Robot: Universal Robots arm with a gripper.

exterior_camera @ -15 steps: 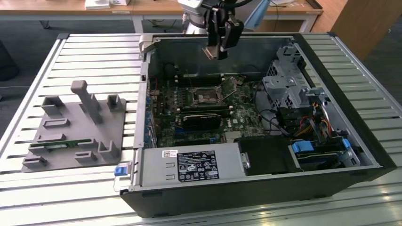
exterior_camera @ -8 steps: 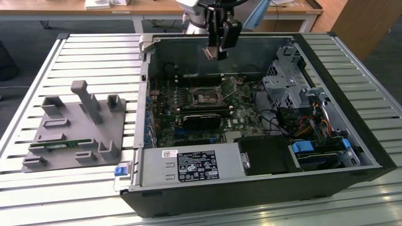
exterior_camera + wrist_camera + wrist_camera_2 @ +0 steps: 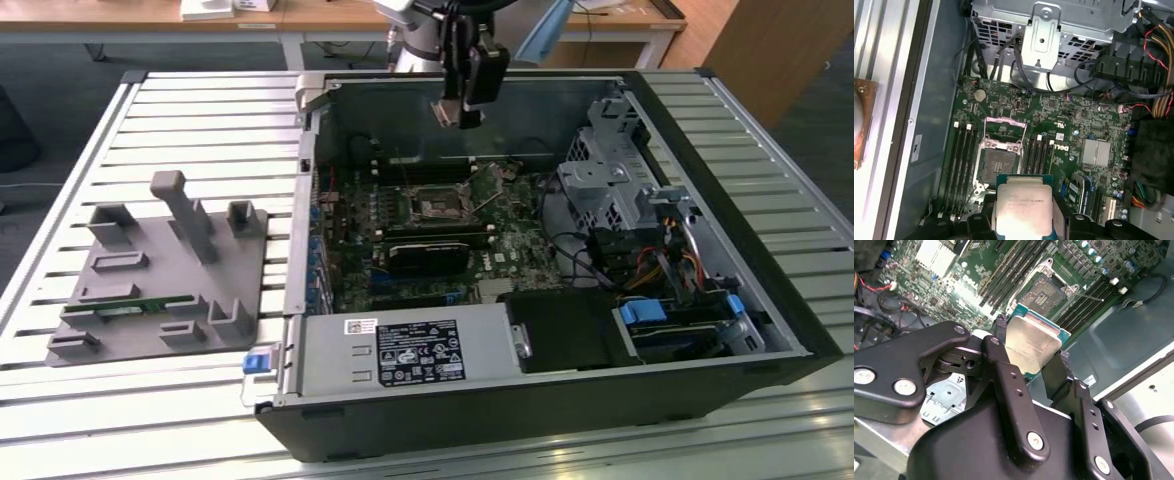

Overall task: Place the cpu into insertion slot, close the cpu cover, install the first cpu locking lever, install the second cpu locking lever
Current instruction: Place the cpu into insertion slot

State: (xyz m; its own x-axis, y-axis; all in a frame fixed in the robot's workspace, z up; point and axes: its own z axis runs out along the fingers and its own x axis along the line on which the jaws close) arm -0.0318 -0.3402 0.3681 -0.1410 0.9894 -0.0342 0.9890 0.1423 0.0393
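Note:
My gripper (image 3: 461, 112) hangs above the open computer case, near its far wall, shut on the cpu (image 3: 1031, 346). The chip's dull silver top and green edge show between the two black fingers (image 3: 999, 330) in both wrist views; the cpu (image 3: 1021, 210) is level with the board. The insertion slot (image 3: 998, 165), a dark square socket with a silver rim, lies bare on the green board just beyond the chip and below it. The cpu cover (image 3: 1005, 120) stands swung back at the socket's edge toward the drive cage. In the exterior view the insertion slot (image 3: 438, 205) lies below the gripper.
Long black memory slots (image 3: 961, 160) flank the socket on both sides. A black card (image 3: 430, 255), the power supply (image 3: 400, 352), a metal drive cage (image 3: 607, 180) and cables (image 3: 667, 265) crowd the case. A grey fixture (image 3: 147, 270) sits at the exterior view's left.

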